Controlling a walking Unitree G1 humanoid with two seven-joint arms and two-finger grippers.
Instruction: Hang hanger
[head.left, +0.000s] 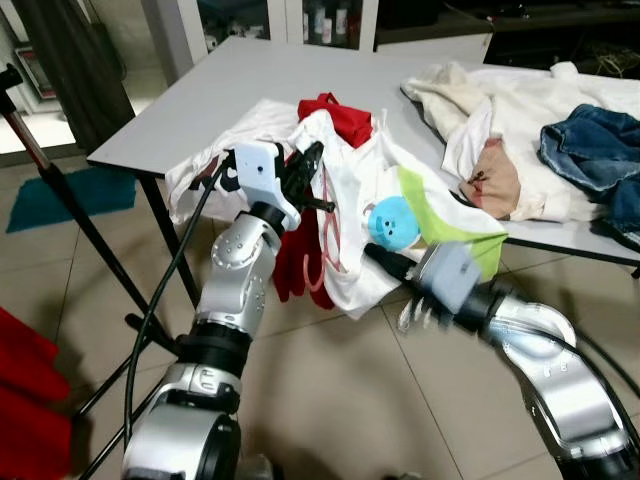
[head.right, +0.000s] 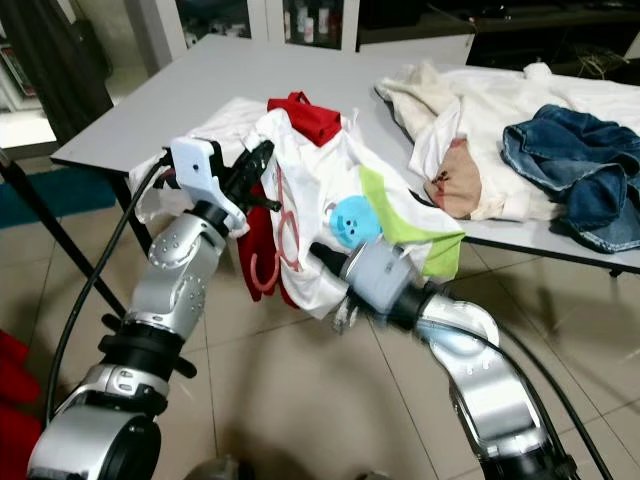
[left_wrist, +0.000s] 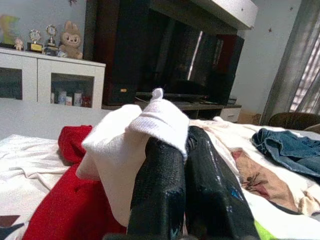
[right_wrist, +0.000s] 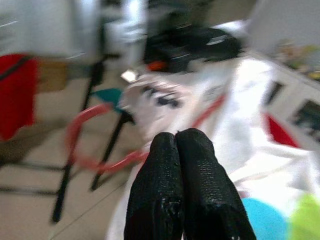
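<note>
Two grippers at table (head.left: 230, 90) edge | right gripper (right_wrist: 176, 136) nearest, fingers pressed together, empty, in front of white shirt (head.left: 350, 190) | left gripper (left_wrist: 172, 145) fingers closed, pinching white shirt fold at the table's front edge | pink hanger (head.right: 285, 225) inside that shirt, hook dangling below the edge | jeans (head.left: 590, 150) farther back on the table
</note>
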